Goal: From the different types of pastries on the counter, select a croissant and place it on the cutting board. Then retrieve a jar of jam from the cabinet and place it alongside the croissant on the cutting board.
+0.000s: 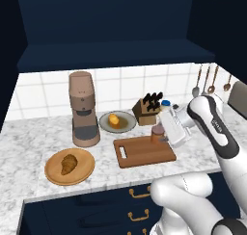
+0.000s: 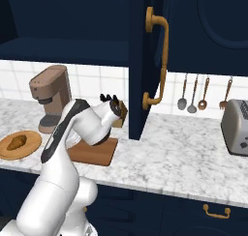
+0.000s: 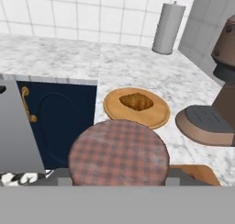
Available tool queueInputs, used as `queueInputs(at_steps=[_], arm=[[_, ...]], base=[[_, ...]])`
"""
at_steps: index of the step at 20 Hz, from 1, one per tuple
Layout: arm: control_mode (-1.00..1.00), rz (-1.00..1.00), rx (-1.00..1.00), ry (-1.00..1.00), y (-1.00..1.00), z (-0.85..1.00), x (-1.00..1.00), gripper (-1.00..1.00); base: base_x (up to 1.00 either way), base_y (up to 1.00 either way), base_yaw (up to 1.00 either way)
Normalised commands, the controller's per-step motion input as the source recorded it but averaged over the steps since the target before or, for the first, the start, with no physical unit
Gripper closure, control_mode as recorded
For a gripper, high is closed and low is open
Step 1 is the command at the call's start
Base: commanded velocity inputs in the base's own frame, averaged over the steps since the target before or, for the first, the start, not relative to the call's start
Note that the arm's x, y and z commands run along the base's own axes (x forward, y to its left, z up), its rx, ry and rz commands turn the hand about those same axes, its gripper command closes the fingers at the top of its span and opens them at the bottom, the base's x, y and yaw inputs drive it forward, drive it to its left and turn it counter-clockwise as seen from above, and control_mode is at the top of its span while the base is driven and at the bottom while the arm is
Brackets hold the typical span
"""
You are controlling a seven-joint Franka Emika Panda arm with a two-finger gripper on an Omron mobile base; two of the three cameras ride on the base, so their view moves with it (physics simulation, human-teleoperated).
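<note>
Knife block (image 1: 147, 111) crowding cutting board (image 1: 144, 152)

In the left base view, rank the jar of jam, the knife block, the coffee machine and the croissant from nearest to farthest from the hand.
1. jar of jam, at the hand, over the cutting board's right end.
2. knife block, just behind, by the tiles.
3. coffee machine, further left.
4. croissant, far left on its wooden plate.

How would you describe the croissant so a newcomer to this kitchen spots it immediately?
Start at the tall brown coffee machine on the marble counter. In front of it, towards the counter's front edge, sits a round light wooden plate; the croissant lies on it. It is brown and crescent-shaped, unlike the rounder yellow-orange pastry on the grey plate.
</note>
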Motion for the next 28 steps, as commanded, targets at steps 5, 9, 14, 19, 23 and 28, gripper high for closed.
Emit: queueInputs(at_steps=[5, 9, 14, 19, 23, 28], arm=[[-1.0, 0.0, 0.04, 0.0, -0.41, -0.13, 0.01, 1.0], [-1.0, 0.0, 0.03, 0.0, -0.23, -0.31, 0.23, 1.0], [-1.0, 0.0, 0.02, 0.0, -0.23, -0.28, 0.1, 1.0], [-1.0, 0.0, 0.03, 0.0, -0.17, -0.31, 0.36, 1.0], [-1.0, 0.0, 0.03, 0.0, -0.07, -0.29, 0.53, 1.0], [-1.0, 0.0, 0.03, 0.0, -0.15, -0.26, 0.29, 1.0]], base=[[0.0, 0.0, 0.0], [0.0, 0.0, 0.0], [0.0, 0.0, 0.0], [0.0, 0.0, 0.0], [0.0, 0.0, 0.0], [0.0, 0.0, 0.0]])
